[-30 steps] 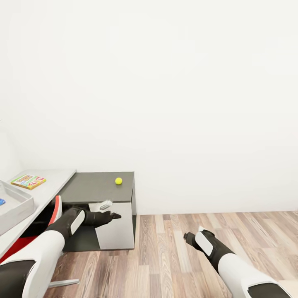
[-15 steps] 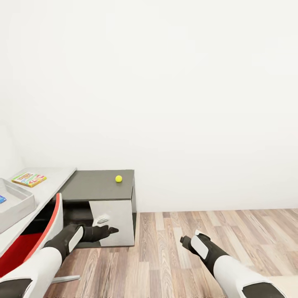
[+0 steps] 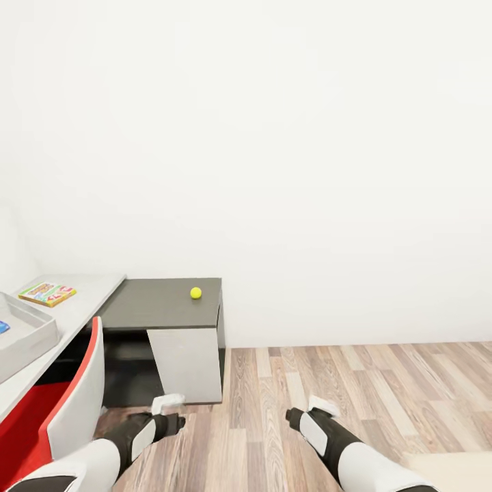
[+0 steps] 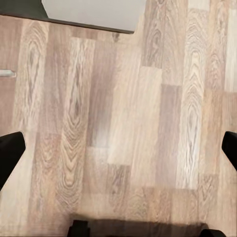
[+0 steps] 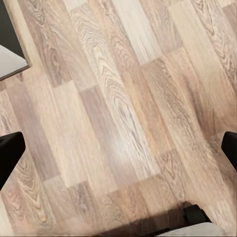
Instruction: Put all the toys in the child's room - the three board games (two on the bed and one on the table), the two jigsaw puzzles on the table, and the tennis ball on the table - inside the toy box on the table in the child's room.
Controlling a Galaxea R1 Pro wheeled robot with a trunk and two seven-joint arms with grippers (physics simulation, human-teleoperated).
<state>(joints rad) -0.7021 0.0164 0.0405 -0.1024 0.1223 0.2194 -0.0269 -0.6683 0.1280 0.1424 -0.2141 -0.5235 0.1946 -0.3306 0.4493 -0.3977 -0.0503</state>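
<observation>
toy box: grey tray-like bin with sloping sides (image 3: 27, 335), far left on the white table top, cut by the frame edge; a bit of blue (image 3: 3, 327) shows inside, too small to identify.
board game: flat orange-green printed box (image 3: 46, 294) lying flat on the white top, beyond the bin, well apart from it.
table: L-shaped desk (image 3: 89, 304), white top on the left, dark grey section (image 3: 154, 304) to its right against the white wall, white front panel below.
chair: red seat, white shell (image 3: 72, 403), near left, tucked under the white top.
tennis ball: small yellow-green ball (image 3: 196, 293) on the dark grey section, near its right edge, far from the bin.
left gripper: (image 3: 179, 420) low over the wood plank floor (image 3: 383, 389), in front of the desk; left wrist view shows black fingertips (image 4: 10, 154) at opposite frame edges, spread wide, nothing between them but floor.
right gripper: (image 3: 292, 415) low over the floor, right of the left one; right wrist view shows fingertips (image 5: 10, 150) spread wide, nothing held.
</observation>
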